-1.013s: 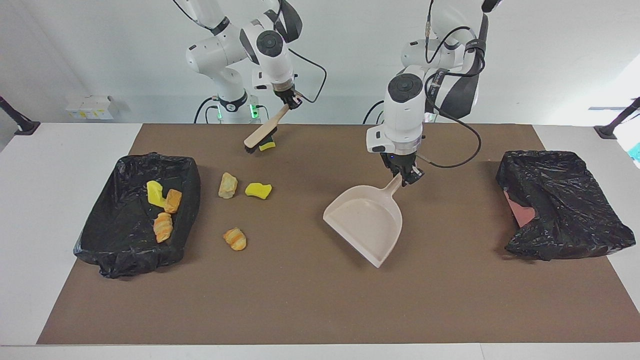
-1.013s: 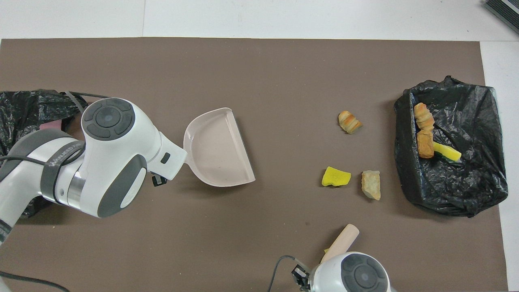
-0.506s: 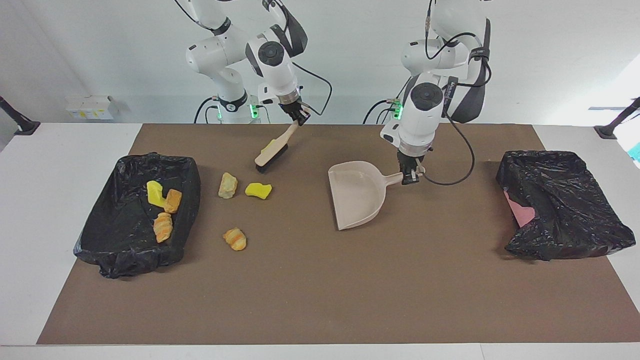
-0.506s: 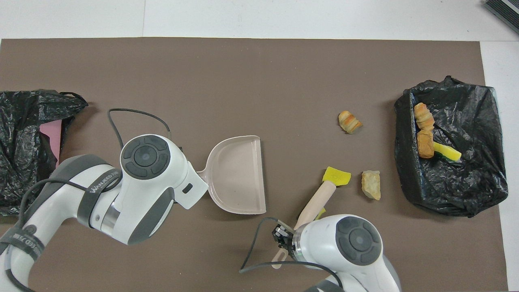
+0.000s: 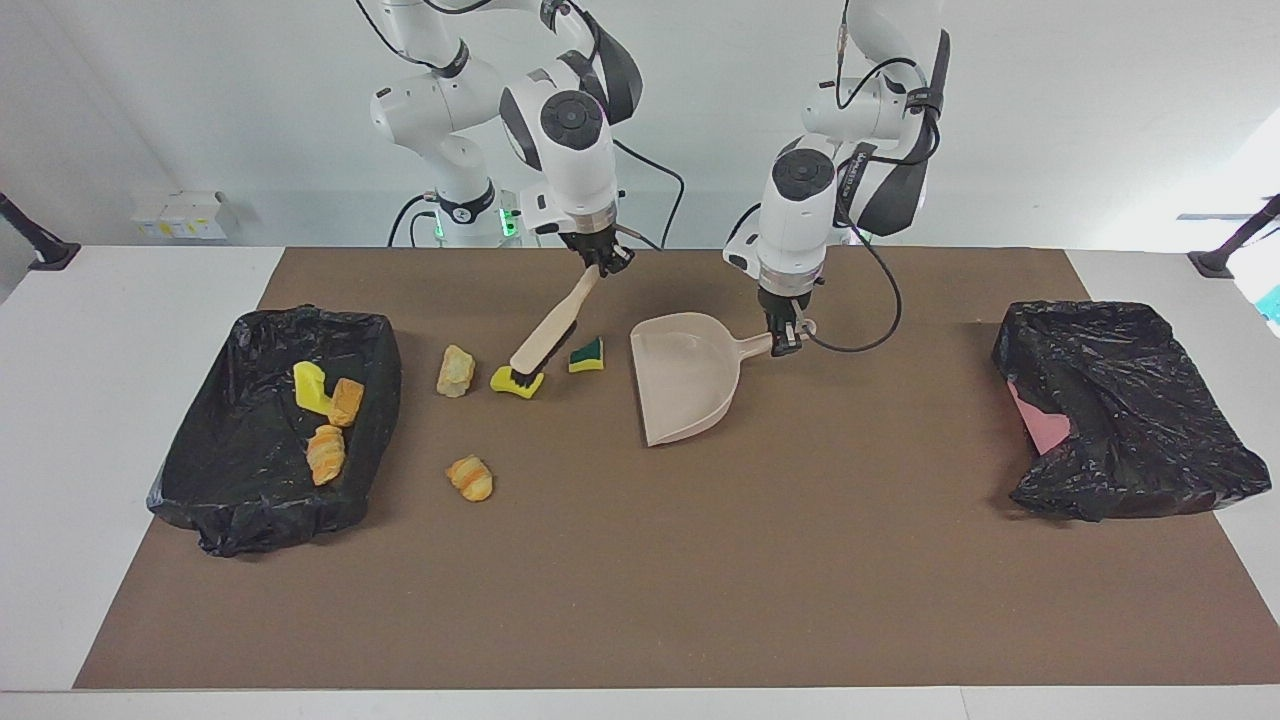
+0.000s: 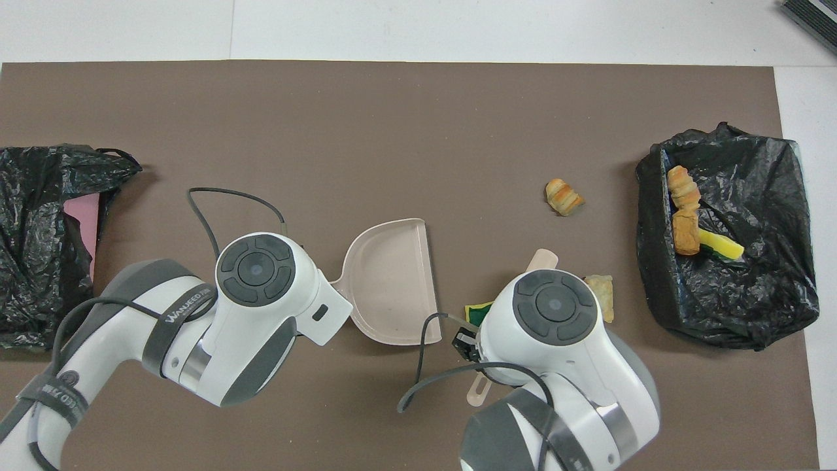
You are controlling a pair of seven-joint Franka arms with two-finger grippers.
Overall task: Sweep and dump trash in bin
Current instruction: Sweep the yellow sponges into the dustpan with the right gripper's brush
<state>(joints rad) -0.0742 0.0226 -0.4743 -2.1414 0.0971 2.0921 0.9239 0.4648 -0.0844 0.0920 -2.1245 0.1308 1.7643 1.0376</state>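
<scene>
Right gripper [image 5: 605,264] is clamped on the brush [image 5: 548,335] handle; below it the bristles hover over a yellow sponge [image 5: 517,382], with a green-and-yellow sponge [image 5: 587,355] just beside, toward the dustpan [image 5: 685,375]. Left gripper [image 5: 790,340] is closed on the dustpan's handle, the pan resting on the mat [image 5: 700,560]. A tan lump [image 5: 455,371] and croissant [image 5: 470,477] lie toward the bin [image 5: 250,500], which holds three more scraps [image 5: 330,420].
</scene>
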